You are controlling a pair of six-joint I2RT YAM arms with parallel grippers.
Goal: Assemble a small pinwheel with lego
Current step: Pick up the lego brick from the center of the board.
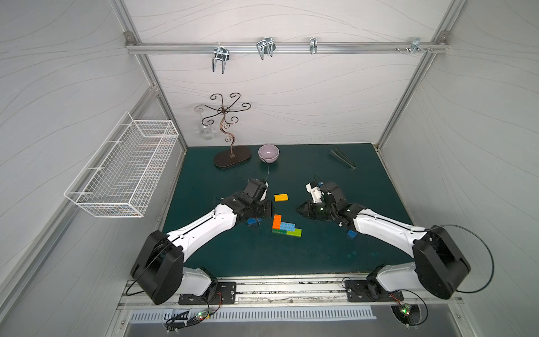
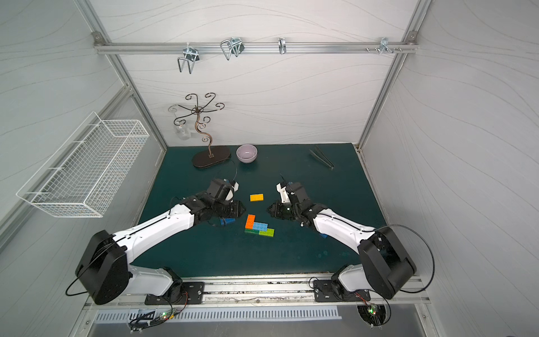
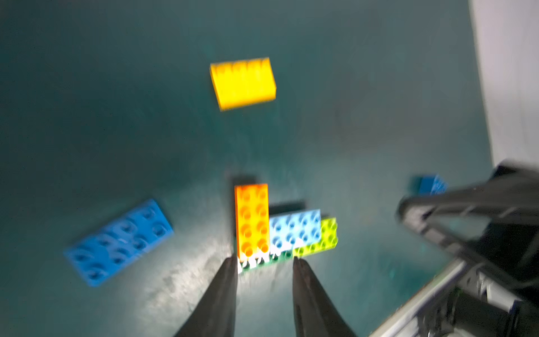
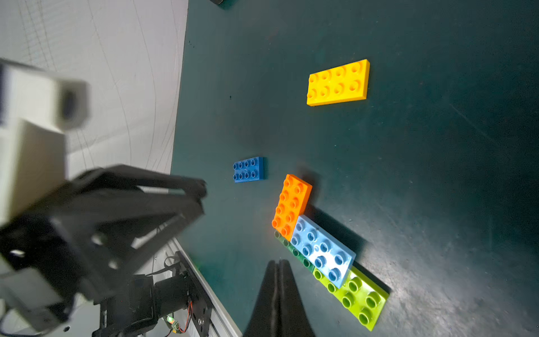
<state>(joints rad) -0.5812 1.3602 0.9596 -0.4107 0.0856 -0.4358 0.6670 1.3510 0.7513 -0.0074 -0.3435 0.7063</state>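
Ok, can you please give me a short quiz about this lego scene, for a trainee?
1. True or false: the yellow brick is already attached to the orange brick.
2. Which brick lies against the orange brick's side in the upper layer? A) light blue brick B) yellow brick C) red brick
3. Which gripper has its fingers pressed together, holding nothing?

Key: 1 false, it lies apart on the mat. 2 A. 3 the right gripper.

lego: glossy studded plastic; mat: matt, scuffed; basket: white wire
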